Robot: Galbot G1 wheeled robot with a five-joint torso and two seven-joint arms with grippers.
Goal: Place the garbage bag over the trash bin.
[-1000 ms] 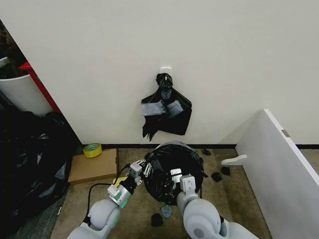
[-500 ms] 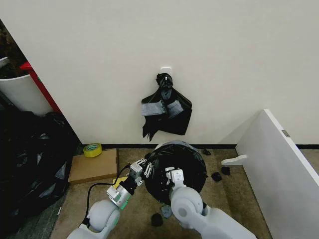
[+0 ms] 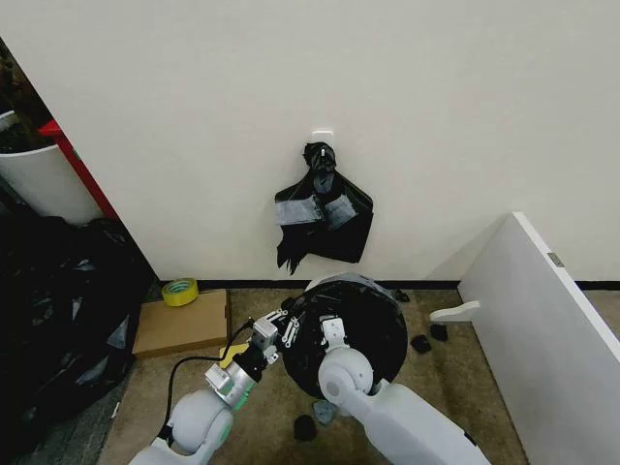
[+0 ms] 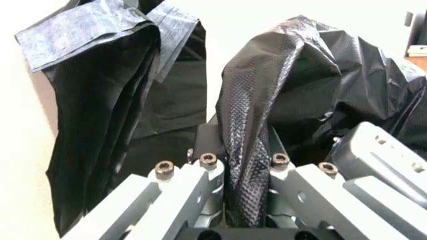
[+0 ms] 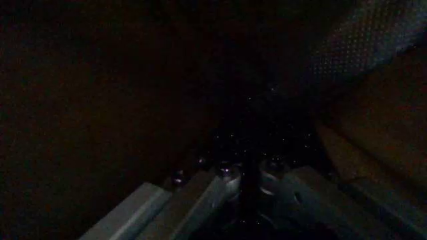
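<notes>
Draping the trash bin, the garbage bag (image 3: pixel 363 325) sat on the floor just before the wall. Left gripper (image 3: pixel 287 325) was clamped on a bag fold at the bin's left edge. Right gripper (image 3: pixel 329 329) reached inside the bag mouth, fingers pinched on film. A heap of black bags lay left; white panel (image 3: pixel 542 320) stood right.

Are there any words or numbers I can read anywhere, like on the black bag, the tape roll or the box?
No readable words or numbers anywhere.
The garbage bag: plain black plastic, no print.
The roll of tape: plain yellow, no print to make out.
The cardboard box: plain brown top.
The small white plate on the wall: blank.
The small tag on the white board: too small to read.
</notes>
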